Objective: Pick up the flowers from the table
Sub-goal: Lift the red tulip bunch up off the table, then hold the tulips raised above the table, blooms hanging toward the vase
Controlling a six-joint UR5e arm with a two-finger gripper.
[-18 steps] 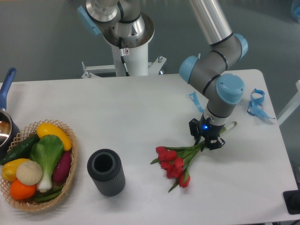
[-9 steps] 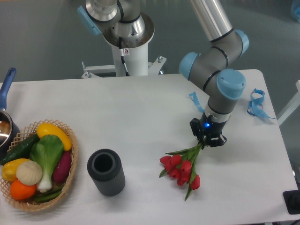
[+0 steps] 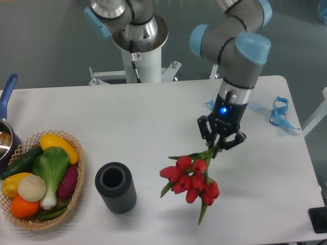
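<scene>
- Lifted since half a second ago, the flowers [image 3: 191,178] now hang higher and nearer the camera, red heads down, apparently clear of the table [image 3: 127,132].
- Beside them to the left stands a dark ribbed cylinder [image 3: 116,187], and farther left a basket [image 3: 76,190] of vegetables.
- Above the bunch, the gripper [image 3: 218,145] has its fingers clamped on the green stems.
- Farther back, blue ribbon scraps [image 3: 279,113] lie near the table's right edge.
</scene>
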